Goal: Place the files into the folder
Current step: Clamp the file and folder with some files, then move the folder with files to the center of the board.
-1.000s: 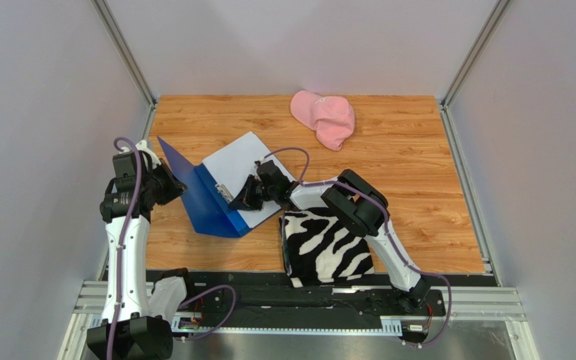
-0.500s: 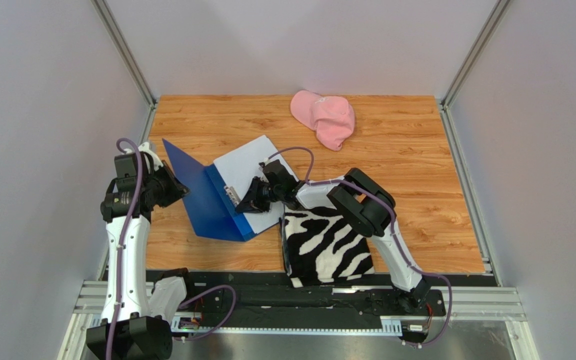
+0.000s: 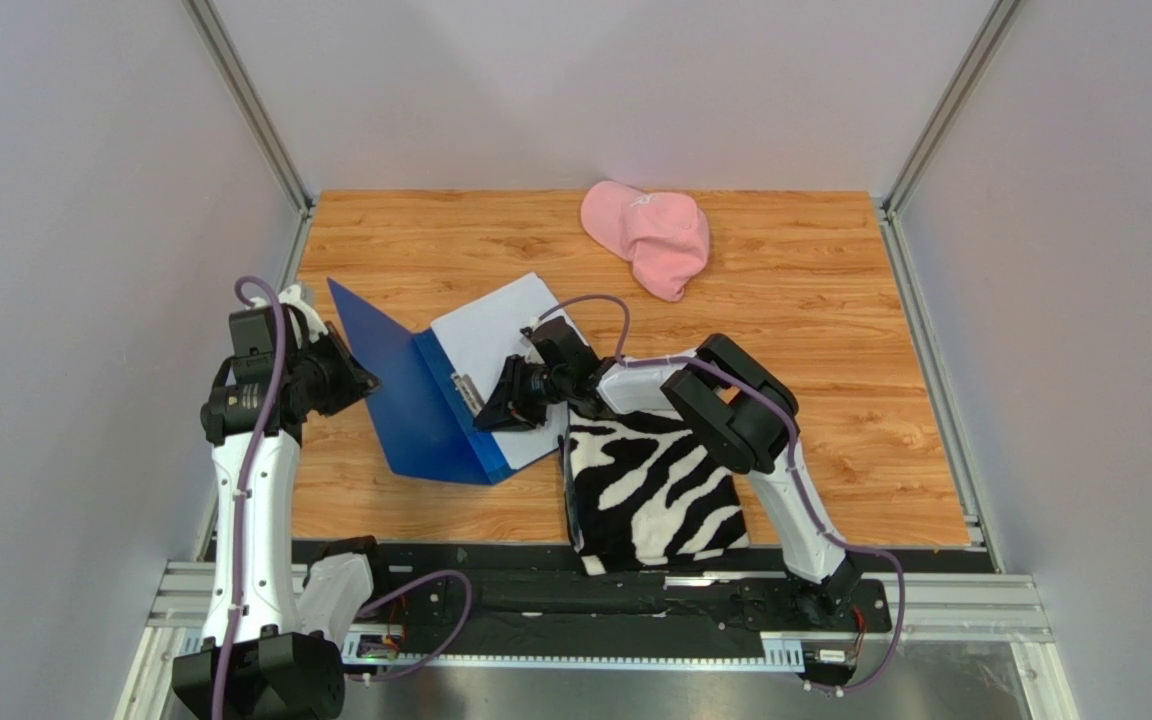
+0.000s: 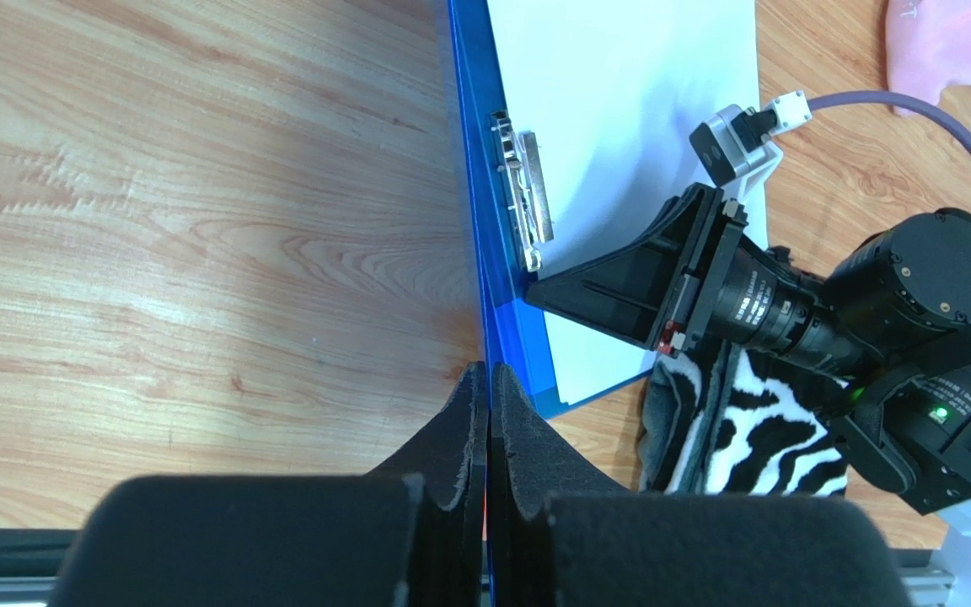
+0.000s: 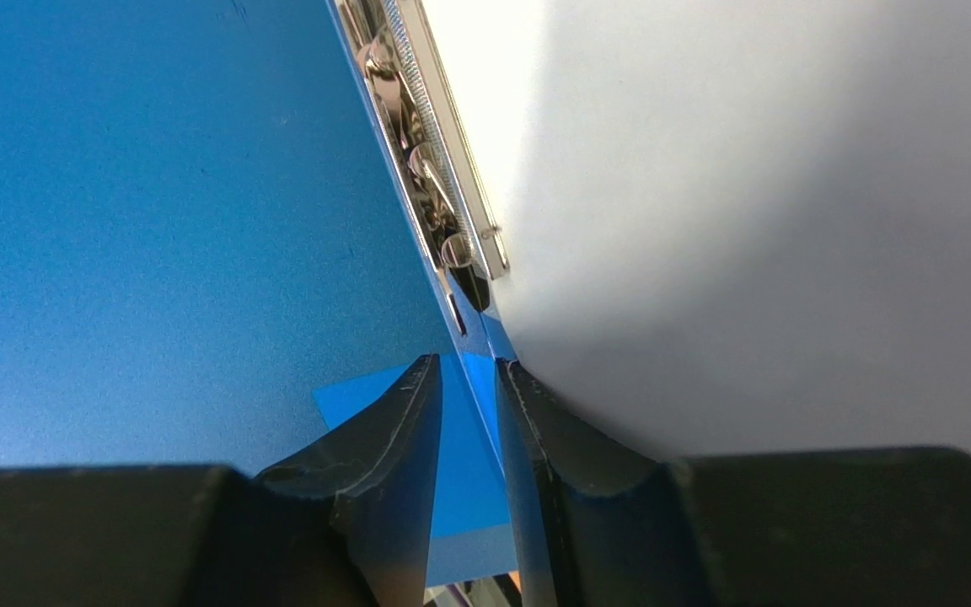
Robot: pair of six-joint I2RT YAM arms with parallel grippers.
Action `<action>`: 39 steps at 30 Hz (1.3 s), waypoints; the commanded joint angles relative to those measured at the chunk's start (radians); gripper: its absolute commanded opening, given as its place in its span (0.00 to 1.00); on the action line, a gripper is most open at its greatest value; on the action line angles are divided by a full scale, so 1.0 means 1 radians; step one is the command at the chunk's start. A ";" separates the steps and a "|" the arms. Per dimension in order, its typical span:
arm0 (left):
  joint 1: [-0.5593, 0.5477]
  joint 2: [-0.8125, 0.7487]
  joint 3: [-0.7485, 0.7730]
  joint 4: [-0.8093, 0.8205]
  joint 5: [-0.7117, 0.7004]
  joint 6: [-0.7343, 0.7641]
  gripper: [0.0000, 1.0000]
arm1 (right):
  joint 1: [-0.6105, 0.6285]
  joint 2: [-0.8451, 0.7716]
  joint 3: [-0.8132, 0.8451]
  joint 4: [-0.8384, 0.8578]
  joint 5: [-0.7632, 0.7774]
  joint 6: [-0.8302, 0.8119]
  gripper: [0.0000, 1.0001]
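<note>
The blue folder lies open left of centre, its left cover raised steeply. My left gripper is shut on the raised cover's outer edge, which shows as a thin blue line between the pads. The white files lie on the folder's flat right half, beside the metal clip at the spine. My right gripper is low at the spine, at the near end of the clip. Its jaws are a narrow gap apart with blue folder showing between; the right finger rests at the paper's edge.
A zebra-striped cloth lies under the right arm near the table's front edge. A pink cap lies at the back centre. Grey walls with metal rails enclose the wooden table on three sides.
The folder, with the paper on it, has slid a little to the right. The right gripper moved with it. The left gripper still holds the cover up.
</note>
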 commanded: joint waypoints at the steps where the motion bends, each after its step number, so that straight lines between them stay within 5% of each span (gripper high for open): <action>1: -0.005 -0.004 0.003 -0.012 0.035 0.036 0.00 | -0.013 0.061 -0.058 -0.281 0.066 -0.096 0.34; 10: -0.007 0.024 0.065 -0.030 0.009 0.069 0.00 | -0.036 -0.118 -0.046 -0.300 -0.008 -0.160 0.48; 15: -0.007 0.097 0.194 -0.099 -0.049 0.132 0.00 | -0.142 -0.204 0.015 -0.464 0.004 -0.332 0.54; 23: -0.007 0.286 0.417 -0.102 -0.191 0.157 0.00 | -0.321 -0.177 0.258 -0.691 0.052 -0.553 0.54; 34: -0.063 0.640 0.634 -0.002 -0.327 0.214 0.00 | -0.357 -0.043 0.431 -0.651 0.004 -0.588 0.55; 39: -0.148 0.774 0.725 -0.003 -0.387 0.171 0.00 | -0.355 0.132 0.647 -0.659 0.076 -0.596 0.54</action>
